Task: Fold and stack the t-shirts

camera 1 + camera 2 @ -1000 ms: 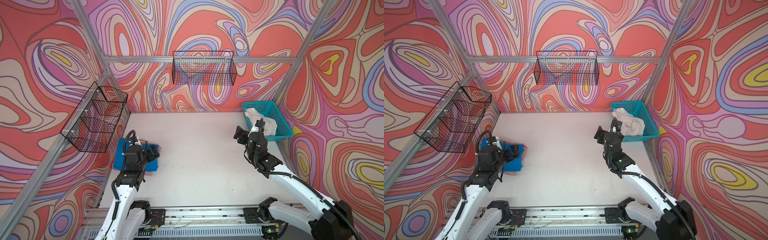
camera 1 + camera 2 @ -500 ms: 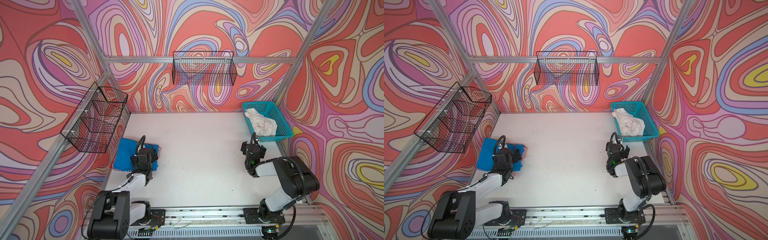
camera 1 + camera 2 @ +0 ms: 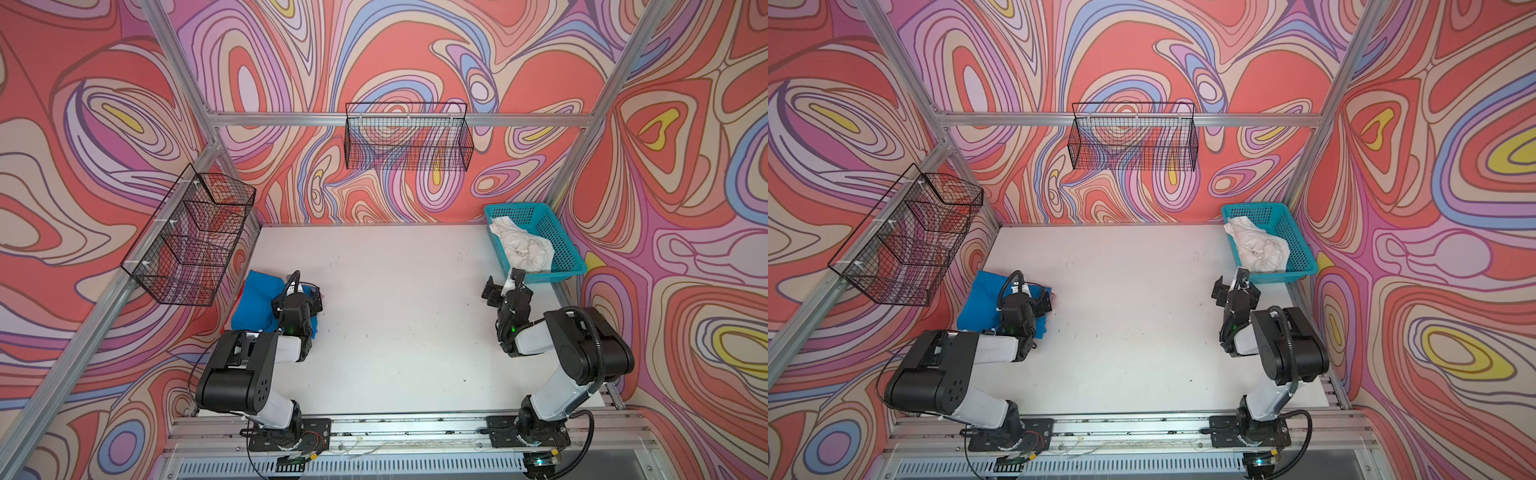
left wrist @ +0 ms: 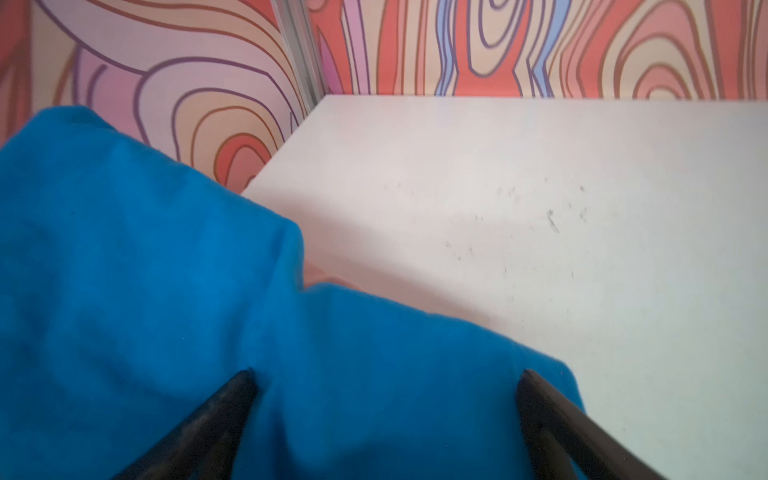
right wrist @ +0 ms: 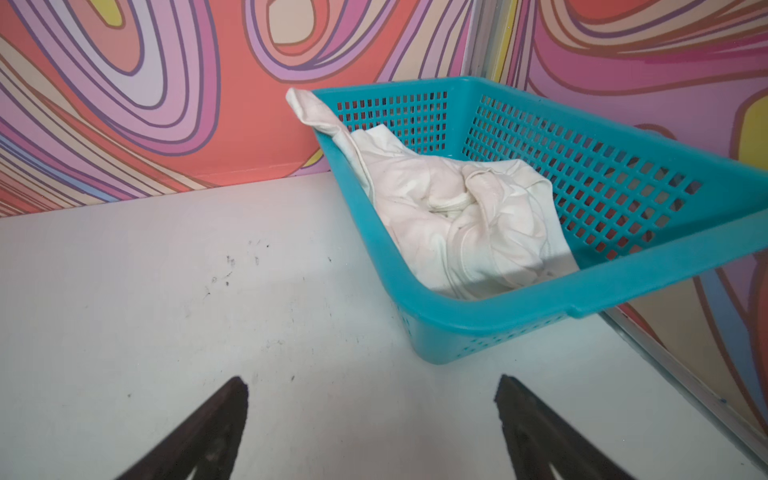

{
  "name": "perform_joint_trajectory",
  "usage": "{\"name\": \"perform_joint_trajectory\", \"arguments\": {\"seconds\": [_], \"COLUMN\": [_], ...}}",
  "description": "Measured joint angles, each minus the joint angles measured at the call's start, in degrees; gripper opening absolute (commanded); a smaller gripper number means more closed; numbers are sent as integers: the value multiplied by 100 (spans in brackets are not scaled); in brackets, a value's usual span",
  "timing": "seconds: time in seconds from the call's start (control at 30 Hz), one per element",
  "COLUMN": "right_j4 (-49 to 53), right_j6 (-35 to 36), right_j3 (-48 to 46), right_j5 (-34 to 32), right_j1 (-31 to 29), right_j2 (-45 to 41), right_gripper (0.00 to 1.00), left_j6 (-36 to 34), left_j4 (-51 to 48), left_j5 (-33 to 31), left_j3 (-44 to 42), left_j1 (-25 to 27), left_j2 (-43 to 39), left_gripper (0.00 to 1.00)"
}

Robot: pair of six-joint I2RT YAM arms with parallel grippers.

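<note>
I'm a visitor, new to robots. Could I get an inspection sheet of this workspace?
Surface: white tabletop, small dark specks.
Job's things: bright blue cloth t-shirt at the left edge, pink cloth peeking beneath; crumpled off-white t-shirt in teal plastic mesh basket.
Clutter: nothing seen.
Grippers: left gripper open, fingers astride the blue t-shirt; right gripper open over bare table.
Cables: black cables on both arms; thin wires at base rail.
Surroundings: swirl-patterned walls, two black wire baskets, metal frame.
</note>
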State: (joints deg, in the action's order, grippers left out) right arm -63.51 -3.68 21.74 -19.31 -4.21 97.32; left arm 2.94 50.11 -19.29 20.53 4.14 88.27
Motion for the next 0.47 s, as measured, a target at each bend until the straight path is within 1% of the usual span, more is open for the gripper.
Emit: {"name": "perform_joint_trajectory", "arguments": {"seconds": [0.47], "right_j4": [-144], "right_j6": [39], "right_j3": [7], "right_j5": [249], "right_j1": [0], "right_j2": [7], "right_gripper": [98], "left_j6": [-190], "left_j4": [369], "left_j5": [83], "left_j3": [-83], "left_j1": [55], "left_j2": [13], "left_gripper": [100]}}
